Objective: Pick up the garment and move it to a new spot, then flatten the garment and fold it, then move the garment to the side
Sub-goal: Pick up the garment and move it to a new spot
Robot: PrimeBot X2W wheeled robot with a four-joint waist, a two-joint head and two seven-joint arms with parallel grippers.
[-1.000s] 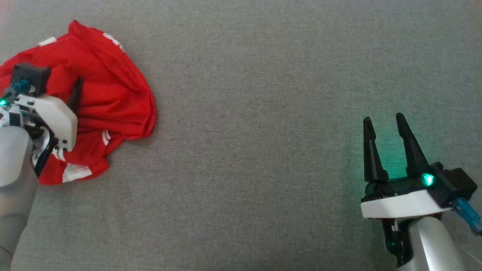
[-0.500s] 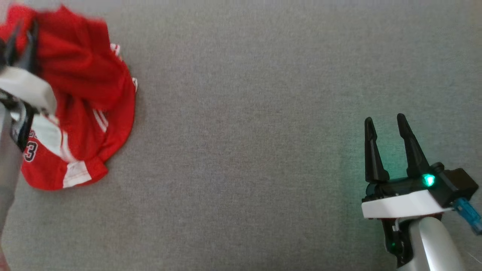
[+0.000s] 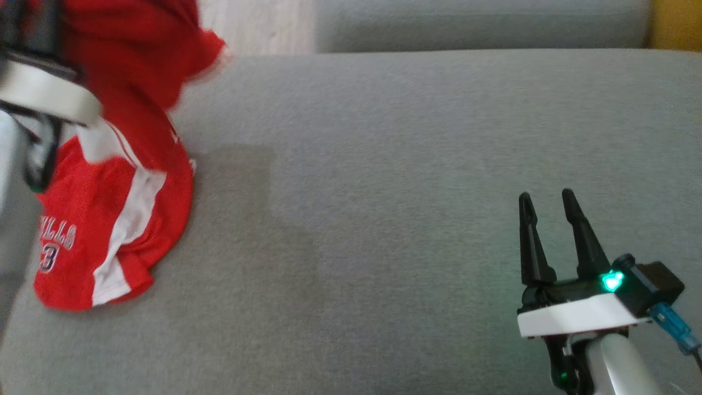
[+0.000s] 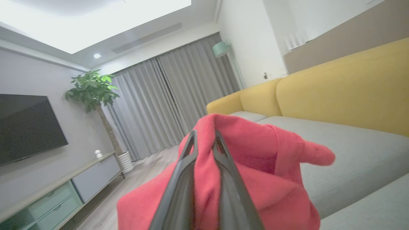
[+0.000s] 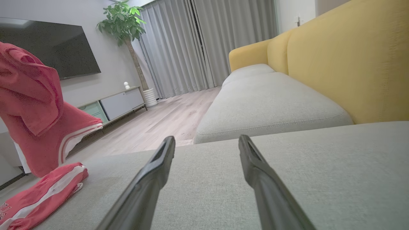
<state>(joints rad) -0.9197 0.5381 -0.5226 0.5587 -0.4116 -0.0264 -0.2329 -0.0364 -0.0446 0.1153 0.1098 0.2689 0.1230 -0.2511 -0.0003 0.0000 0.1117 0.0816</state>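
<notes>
The support is a wide grey woven-fabric sofa seat cushion [image 3: 417, 164]. The lower end of a red jersey garment with white stripes [image 3: 109, 236] rests on it near its left edge; the upper part hangs clear of the surface. A second grey seat cushion [image 3: 471, 24] lies beyond the far edge.

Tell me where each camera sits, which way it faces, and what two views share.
Head view: on the head, looking down at the grey sofa seat; open right gripper lower right, left gripper upper left holding up the red garment.
Left wrist view: on the left wrist, facing curtains and plant; its fingers shut on the garment.
Right wrist view: on the right wrist, low over the seat, facing the yellow backrest; its open fingers.
Shared: both wrist views show garment, curtains, plant.
</notes>
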